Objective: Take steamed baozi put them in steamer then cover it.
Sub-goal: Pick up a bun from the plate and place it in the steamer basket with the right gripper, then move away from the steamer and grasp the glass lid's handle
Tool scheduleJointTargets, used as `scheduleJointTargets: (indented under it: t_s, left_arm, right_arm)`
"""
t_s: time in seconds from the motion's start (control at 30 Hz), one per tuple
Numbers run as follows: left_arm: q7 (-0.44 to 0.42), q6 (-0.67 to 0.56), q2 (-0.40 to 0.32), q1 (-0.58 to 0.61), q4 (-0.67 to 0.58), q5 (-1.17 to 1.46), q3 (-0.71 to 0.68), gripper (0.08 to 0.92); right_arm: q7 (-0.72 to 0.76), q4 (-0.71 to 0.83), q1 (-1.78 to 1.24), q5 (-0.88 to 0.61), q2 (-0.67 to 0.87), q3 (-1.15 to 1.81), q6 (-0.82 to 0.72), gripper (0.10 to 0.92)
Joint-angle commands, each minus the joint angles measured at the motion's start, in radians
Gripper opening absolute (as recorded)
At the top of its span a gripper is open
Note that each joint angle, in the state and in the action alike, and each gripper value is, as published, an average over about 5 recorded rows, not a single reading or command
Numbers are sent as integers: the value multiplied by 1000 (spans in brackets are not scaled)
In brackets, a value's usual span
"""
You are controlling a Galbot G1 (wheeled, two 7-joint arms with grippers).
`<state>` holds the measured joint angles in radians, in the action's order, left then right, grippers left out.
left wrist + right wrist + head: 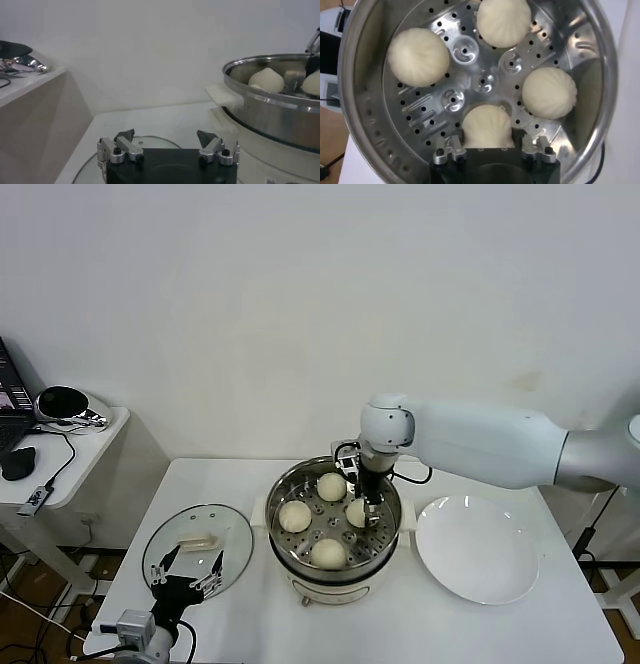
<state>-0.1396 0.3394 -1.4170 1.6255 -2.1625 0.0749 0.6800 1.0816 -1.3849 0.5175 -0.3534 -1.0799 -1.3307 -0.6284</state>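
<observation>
Right claw [488, 149] of mine hangs inside the steamer [385, 559], jaws apart on either side of one steamed baozi [488, 127] that sits on the perforated floor; I judge the bun just set down, since the fingers flank it without pinching. Three more baozi rest on the same floor: one on the left [295, 515], one far [331, 486], one near [329, 552]. All four buns appear loaded, so covering remains. Cover [232, 529] lies flat on the table left of the steamer, handle up. My left claw [167, 146] hovers at its near edge, jaws wide apart and empty, placed to take that handle. White plate [478, 549] lies bare to the right. My right arm, reaching over the pot, blocks the cover's path until withdrawn.
</observation>
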Motion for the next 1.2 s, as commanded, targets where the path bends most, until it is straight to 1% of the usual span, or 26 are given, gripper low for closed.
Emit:
scheduleJointTargets:
  t_s: [0.03,0.13,0.27,0.4,0.5,0.57,0.7,0.77,0.83,0.93,1.07,1.2]
  left_arm:
    - [-5,3,2,4,-13,-2,5,823]
    - [-9,7,9,6,-23,-5,10,823]
    - [-10,9,19,7,-22,-10,12,823]
    - [-5,2,12,-1,-12,11,9,823]
    - [2,-6,5,-16,2,53,7,823]
    - [3,-19,4,-29,19,66,4,823]
    - [-6,-33,0,-57,40,68,3,823]
    - [-13,-42,4,-66,42,64,2,823]
    - [-15,-56,8,-76,56,55,-1,823]
    - [-11,-78,7,-95,94,16,-7,823]
    - [-6,-96,10,-110,123,-33,-14,823]
    - [9,-123,16,-136,148,-112,-15,823]
  right_arm:
    - [20,-47,22,14,88,99,12,783]
    - [39,-104,57,3,170,179,34,817]
    - [19,-178,21,-35,302,331,53,822]
    - [-107,-207,-157,-109,438,576,96,823]
    - [-316,-241,-372,-199,527,813,149,823]
    - [-479,-269,-540,-266,568,964,213,823]
    - [-749,-309,-822,-405,605,1169,347,823]
    - [-844,-326,-981,-442,594,1313,393,823]
    - [-886,-341,-1153,-451,552,1500,420,823]
    - [-942,-361,-1373,-464,448,1743,446,823]
    - [-996,-368,-1608,-468,308,1942,510,823]
    - [-1023,-375,-1786,-470,180,2067,566,823]
